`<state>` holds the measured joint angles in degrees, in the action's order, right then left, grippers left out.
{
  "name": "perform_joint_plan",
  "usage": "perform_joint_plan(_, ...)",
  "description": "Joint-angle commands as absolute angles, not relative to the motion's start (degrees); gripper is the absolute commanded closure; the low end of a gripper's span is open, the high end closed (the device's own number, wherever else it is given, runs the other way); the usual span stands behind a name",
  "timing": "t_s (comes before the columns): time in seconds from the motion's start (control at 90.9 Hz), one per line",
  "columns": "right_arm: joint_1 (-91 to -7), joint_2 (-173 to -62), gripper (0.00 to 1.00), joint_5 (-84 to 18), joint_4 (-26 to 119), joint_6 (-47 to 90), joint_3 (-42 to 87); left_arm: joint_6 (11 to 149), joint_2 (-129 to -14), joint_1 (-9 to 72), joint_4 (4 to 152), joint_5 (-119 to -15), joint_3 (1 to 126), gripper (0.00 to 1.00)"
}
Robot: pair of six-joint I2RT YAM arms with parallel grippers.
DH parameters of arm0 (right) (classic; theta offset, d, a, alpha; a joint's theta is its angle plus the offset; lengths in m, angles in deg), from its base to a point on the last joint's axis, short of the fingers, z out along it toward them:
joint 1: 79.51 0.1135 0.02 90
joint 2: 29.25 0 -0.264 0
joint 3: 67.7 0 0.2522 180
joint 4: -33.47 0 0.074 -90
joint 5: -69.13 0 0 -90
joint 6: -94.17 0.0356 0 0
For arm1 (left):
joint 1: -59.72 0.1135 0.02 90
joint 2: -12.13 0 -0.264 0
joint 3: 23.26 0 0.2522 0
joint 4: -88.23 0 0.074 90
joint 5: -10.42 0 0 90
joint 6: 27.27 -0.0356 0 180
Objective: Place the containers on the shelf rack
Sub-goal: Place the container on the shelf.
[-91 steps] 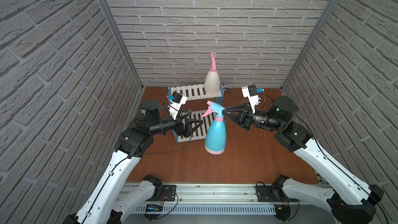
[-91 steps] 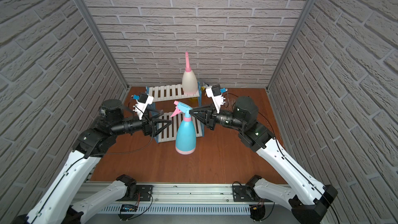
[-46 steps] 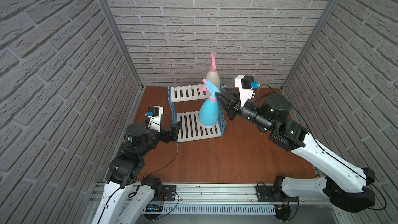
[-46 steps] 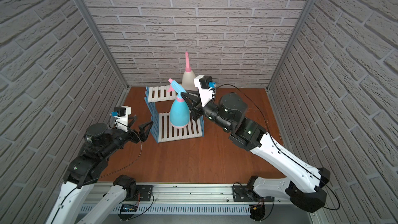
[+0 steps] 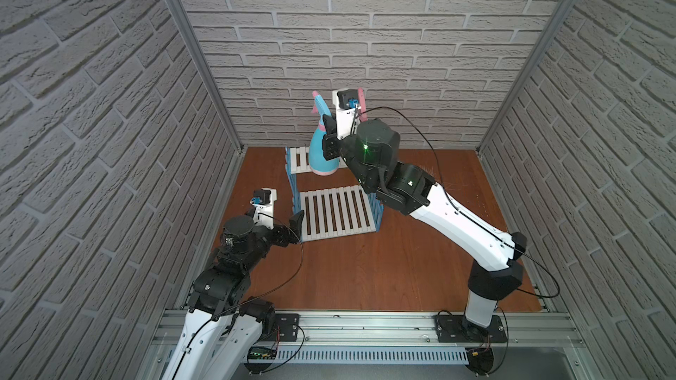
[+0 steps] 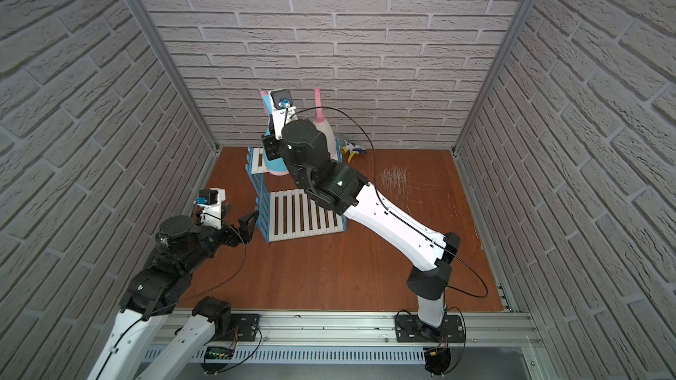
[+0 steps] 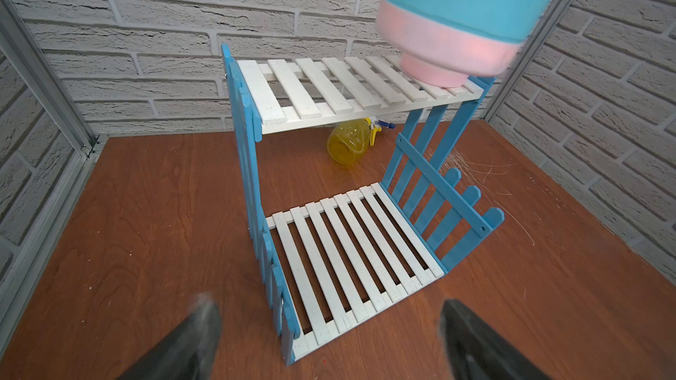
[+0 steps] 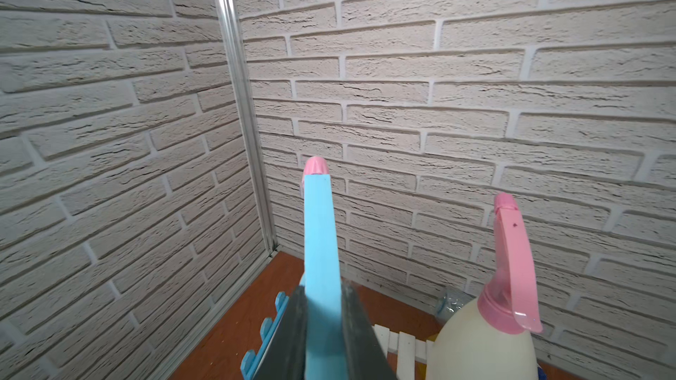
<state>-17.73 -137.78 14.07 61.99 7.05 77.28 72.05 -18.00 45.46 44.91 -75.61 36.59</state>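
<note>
Holding the light-blue bottle [image 5: 317, 157] by its slim neck, the right gripper [image 8: 322, 308] has its jaws pinched narrow on either side of the blue stem.

- Position: the bottle hangs below the gripper, at the front edge of the upper shelf [image 7: 322, 93] of the shelf rack [image 5: 338, 210]. Its pink base is blurred in the left wrist view; it is not yet down on the slats.
- Key relation: the shelf lies just behind the base, so the coming move reads as a carry further back over the slats, then a short drop along the bottle's own long axis.
- Orientation: the long axis is near vertical with a slight lean. Base down, pink nozzle tip up and angled toward the back wall's corner.
- Neighbour: the cream bottle [image 8: 483, 345] stands upright on the same shelf, just beside, on the robot's right. The gap is narrow, so any sideways drift risks a knock.
- Arms: the right arm is on the job. The left gripper [image 7: 325, 308] sits low by the lower shelf's front corner, well apart from the bottle, jaws wide and empty.
- Remaining: the yellow bottle [image 7: 347, 144] lies on its side on the table [image 5: 365, 268] behind the rack. A clear shape [image 8: 451, 301] past the cream bottle may be the colourless one, but it is too small to say. The lower shelf is bare.
</note>
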Motion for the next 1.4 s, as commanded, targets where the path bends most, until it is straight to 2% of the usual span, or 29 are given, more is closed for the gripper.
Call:
perform_joint_plan(0.0, -17.13, -141.76, 0.97, 21.72, 64.8, 6.08, 85.43, 71.91, -17.58, 45.57, 49.09, -75.86, 35.38, 0.02)
perform_joint_plan(0.44, -17.11, -155.09, 0.97, 26.27, 60.36, -0.29, 97.17, 71.87, -16.96, 45.62, 50.45, -75.05, 33.5, 0.02)
perform_joint_plan(1.386, -19.01, -160.65, 0.97, 26.72, 55.67, 1.37, 98.91, 71.71, -16.25, 45.58, 52.16, -73.6, 30.76, 0.02)
